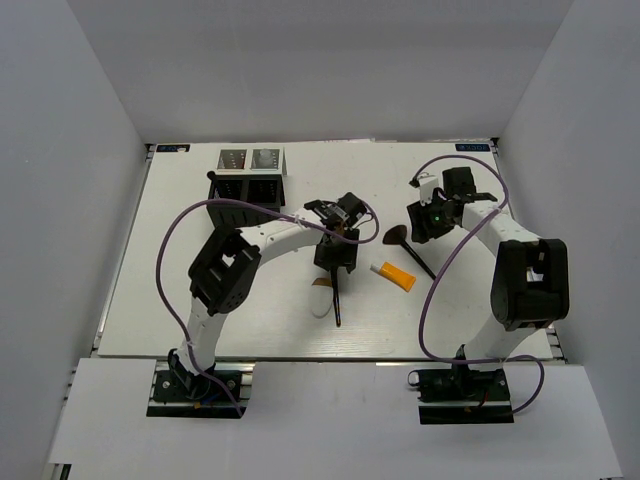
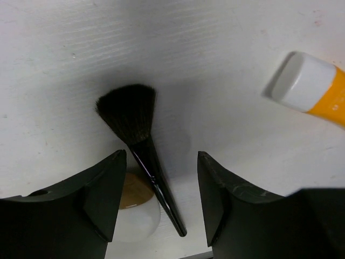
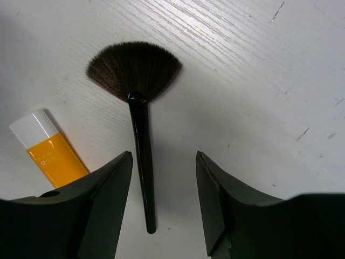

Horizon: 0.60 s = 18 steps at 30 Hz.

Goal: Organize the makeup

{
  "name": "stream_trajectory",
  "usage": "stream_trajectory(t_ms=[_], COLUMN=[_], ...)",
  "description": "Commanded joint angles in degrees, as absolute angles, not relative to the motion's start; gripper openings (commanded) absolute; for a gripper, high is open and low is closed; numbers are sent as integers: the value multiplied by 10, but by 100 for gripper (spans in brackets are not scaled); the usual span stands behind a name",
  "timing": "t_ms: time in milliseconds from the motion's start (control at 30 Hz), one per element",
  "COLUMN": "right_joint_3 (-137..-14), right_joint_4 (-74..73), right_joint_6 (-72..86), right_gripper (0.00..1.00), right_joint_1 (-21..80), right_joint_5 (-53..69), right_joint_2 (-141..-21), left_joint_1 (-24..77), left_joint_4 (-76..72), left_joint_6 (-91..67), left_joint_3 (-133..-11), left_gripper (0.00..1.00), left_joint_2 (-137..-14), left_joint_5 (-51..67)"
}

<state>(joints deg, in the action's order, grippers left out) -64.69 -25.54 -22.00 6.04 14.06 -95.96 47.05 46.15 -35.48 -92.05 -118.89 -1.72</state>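
Currently both open: left gripper (image 2: 161, 162) hovers astride the powder brush (image 2: 145, 156) mid-table, right gripper (image 3: 164, 159) astride the fan brush (image 3: 140, 135). Risk: left finger sits over the sponge (image 2: 135, 202), so descending could pinch or roll it instead of the handle.

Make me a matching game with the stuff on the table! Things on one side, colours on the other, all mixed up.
Things:
1. fan brush
2. tube
3. sponge
4. box

Colours:
a. white with a tan tip
b. black, with compartments
c. orange with a white cap
d. black handle, wide brown head

Pairs: 1-d, 2-c, 3-a, 4-b.
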Motion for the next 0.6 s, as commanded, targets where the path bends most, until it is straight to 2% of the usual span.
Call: stream_trajectory(t_ms=[0,200,467,567], right_joint_3=[-641,-636,-633,-630], right_joint_4=[-249,-249,-251,-251], right_joint_6=[-212,-209,-206,-204], right_gripper=[57,57,57,57], right_joint_1=[53,47,45,45], right_joint_5=[161,168,182,184], right_joint_2=[-938,-936,-928,-925], left_joint_1=[474,479,479,479], left_joint_4=[498,501,480,476], left_joint_6=[-358,-360,-368,-368], left_joint_3=[-954,-948,-941,-941], left_gripper=[65,62,42,38], left_joint_2=[-1184,-1203,-1223,-1229], left_joint_5=[-66,-69,-63,-59])
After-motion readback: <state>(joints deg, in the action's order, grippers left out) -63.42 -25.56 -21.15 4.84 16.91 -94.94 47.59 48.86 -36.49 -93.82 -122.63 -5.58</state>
